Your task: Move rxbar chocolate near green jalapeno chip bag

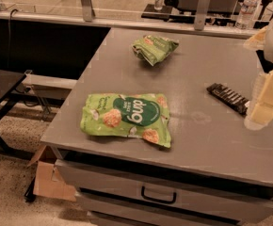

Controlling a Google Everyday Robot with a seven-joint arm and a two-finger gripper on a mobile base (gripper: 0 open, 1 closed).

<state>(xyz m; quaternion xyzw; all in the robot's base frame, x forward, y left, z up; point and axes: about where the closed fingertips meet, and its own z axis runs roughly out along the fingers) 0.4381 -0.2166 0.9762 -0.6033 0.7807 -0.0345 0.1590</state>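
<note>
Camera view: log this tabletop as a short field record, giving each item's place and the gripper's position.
table: grey, with drawers below
rxbar chocolate: lying flat at the table's right side, its right end hidden behind the gripper
green jalapeno chip bag: wrinkled, far centre of the table, well apart from the bar
large green bag: flat, near the front edge, left of centre
gripper: right edge of view, at the bar's right end; contact cannot be told
task state: bar not yet near the chip bag
</note>
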